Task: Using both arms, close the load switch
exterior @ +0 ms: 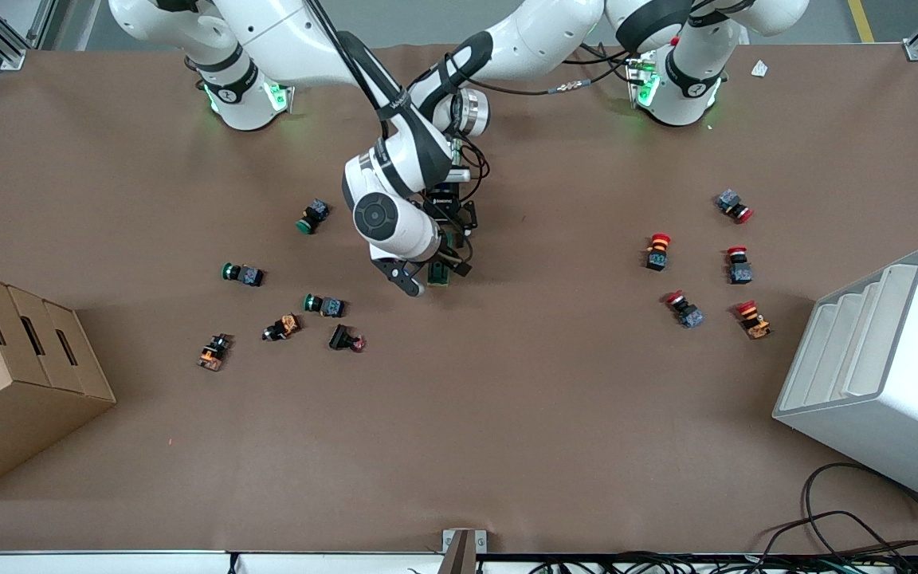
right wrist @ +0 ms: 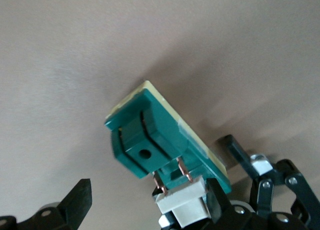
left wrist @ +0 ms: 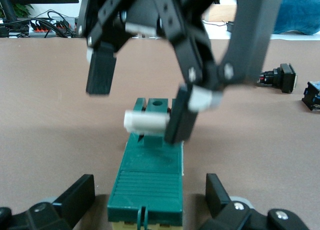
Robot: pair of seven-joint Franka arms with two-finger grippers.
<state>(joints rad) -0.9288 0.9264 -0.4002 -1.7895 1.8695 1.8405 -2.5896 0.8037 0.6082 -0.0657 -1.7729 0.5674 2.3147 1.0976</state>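
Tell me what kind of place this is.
Probably a robotics lab bench. A brown-covered table bears scattered push buttons, a cardboard box and a white rack. The right gripper and left gripper, both open, flank a green load switch mid-table.

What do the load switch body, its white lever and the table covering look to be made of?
Load switch body: probably moulded plastic, dark green, matte, with ribbed top and crisp edges. White lever: likely plastic too, smooth; in the right wrist view it sits on two coppery metal prongs. Table covering: seemingly brown paper or felt, dull, no shine.
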